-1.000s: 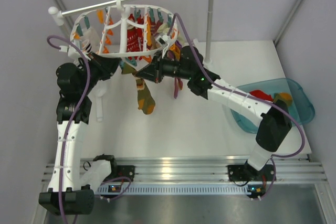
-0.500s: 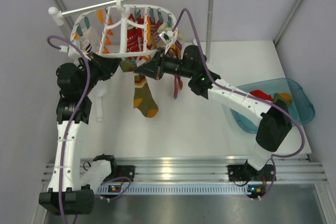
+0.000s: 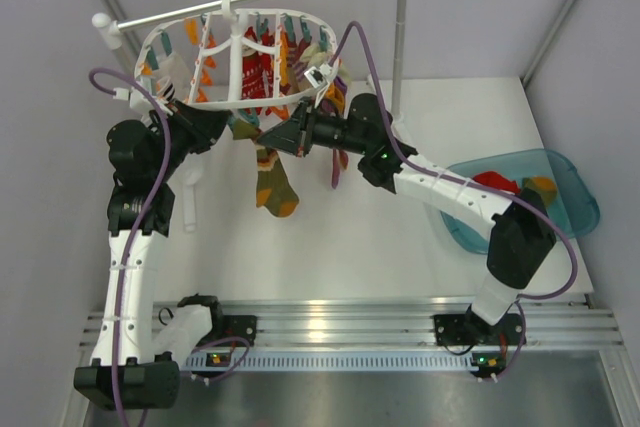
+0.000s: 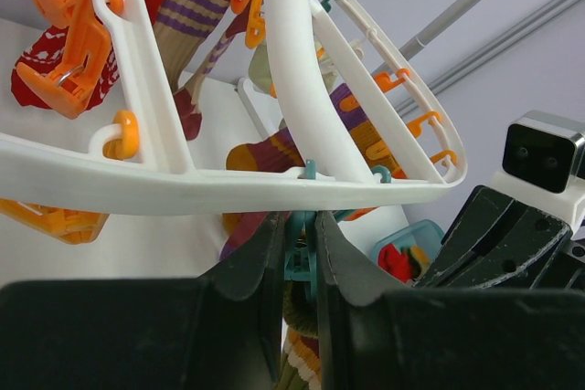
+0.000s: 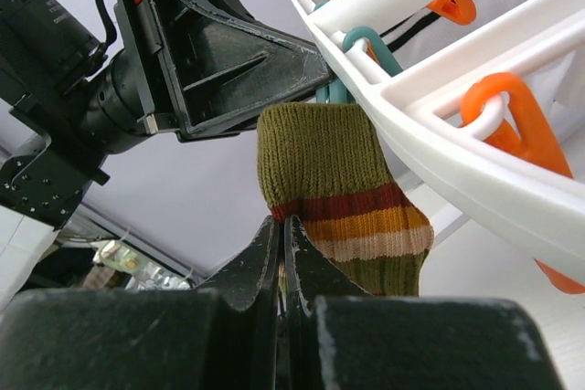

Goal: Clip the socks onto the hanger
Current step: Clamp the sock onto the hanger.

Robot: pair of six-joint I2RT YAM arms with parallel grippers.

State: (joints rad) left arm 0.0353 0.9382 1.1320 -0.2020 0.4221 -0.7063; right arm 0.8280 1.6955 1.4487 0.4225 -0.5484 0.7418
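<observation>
The white oval hanger [image 3: 226,104] hangs from the rod, with orange and teal clips round its rim. One olive, orange and brown striped sock [image 3: 272,182] hangs under its near rim. In the left wrist view, my left gripper [image 4: 300,253] is shut on a teal clip [image 4: 298,260] below the rim [image 4: 183,191], and the sock's cuff [image 4: 309,312] shows just under the clip. In the right wrist view, my right gripper [image 5: 283,224] pinches the sock's edge [image 5: 334,171] at the red stripe, and the cuff top reaches the teal clip [image 5: 335,91]. Both grippers meet under the rim in the top view.
Several other socks, red [image 3: 258,72] and purple-striped [image 3: 338,162], hang from the hanger. The white rod-and-pole stand [image 3: 400,37] holds it at the back. A blue bin [image 3: 572,187] with more socks sits at the right. A white object [image 3: 188,202] lies at the left.
My right gripper has turned a little, and the hanging sock is about where it was. The left arm has stayed in place.
</observation>
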